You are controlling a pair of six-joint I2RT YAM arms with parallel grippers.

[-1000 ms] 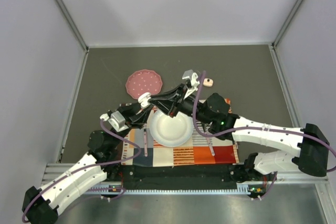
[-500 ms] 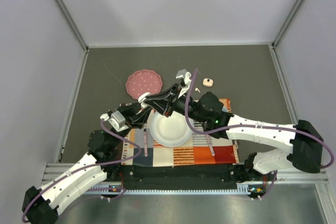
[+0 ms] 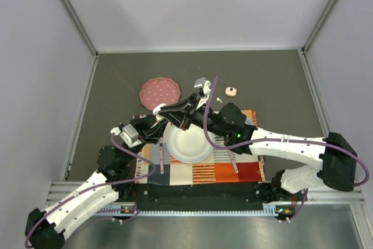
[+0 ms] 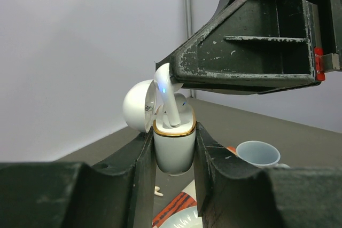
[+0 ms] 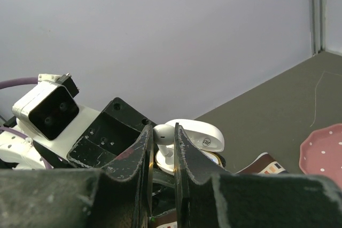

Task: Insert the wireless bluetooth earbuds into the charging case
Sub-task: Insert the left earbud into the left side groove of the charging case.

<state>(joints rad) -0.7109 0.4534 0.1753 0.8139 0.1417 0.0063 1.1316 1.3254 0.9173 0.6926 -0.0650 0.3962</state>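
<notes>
Clamps the open white charging case (image 4: pixel 173 148) upright between the left fingers (image 4: pixel 136 182) and pinches a white earbud (image 4: pixel 165 95) between the right fingers (image 5: pixel 140 156), stem tip in the case mouth just below them.

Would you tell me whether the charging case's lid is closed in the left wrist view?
No, the lid of the charging case stands swung open to one side.

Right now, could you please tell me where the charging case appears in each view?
Top external: charging case, a white speck at the white plate's upper-left edge.
Left wrist: lower centre, lid open, clamped in the left hand.
Right wrist: centre, behind the right hand, which pinches an earbud.
Shared landmark: the striped mat, low in both wrist views.
</notes>
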